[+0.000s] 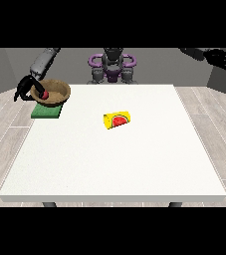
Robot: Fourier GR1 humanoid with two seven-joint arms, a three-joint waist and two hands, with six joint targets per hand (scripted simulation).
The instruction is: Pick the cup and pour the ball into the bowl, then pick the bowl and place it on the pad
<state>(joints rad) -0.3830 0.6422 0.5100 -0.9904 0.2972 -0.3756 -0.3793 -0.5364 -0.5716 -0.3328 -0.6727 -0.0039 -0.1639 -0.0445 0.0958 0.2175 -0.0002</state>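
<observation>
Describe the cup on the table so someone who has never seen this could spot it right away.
Start at the white table and look just back of its middle. The cup lies there on its side, alone, apart from the bowl and green pad at the far corner on the view's left. It is the only yellow thing, with a red watermelon slice pictured on it.

Table (134, 169): the broad white surface carries three things only. Yellow cup (116, 120), lying on its side near the centre, with bare tabletop on every side of it. Green pad (46, 112) at the far corner at the view's left, with the wooden bowl (54, 92) over it. The hand at the view's left (26, 88) is at the bowl's outer rim, blocking approach from that side.
</observation>
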